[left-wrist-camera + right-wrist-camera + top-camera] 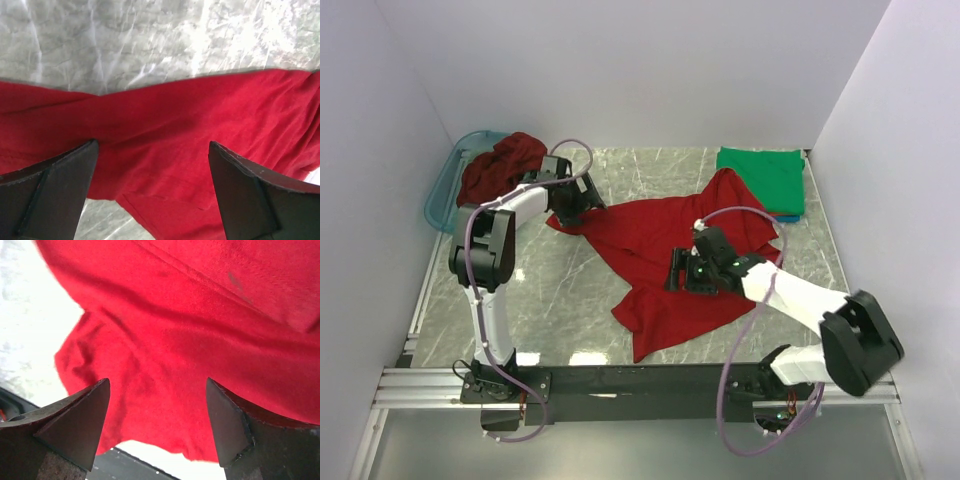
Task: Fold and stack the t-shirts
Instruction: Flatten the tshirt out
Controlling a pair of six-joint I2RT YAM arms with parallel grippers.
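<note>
In the top view the left gripper (pixel 572 205) is masked by its own wrist at the upper left of the frame, so its fingertips cannot be made out there, and the arm also covers part of the maroon shirt (pixel 500 165) heaped in the teal basket (pixel 438 200). Beneath the green shirt (pixel 760 170) at upper right only a thin blue edge (pixel 786 214) shows, too little to tell how many shirts lie under it. Both wrist views crop the red shirt (pixel 200 115) at their edges and cut the fingers (pixel 75 420) off at the bottom
</note>
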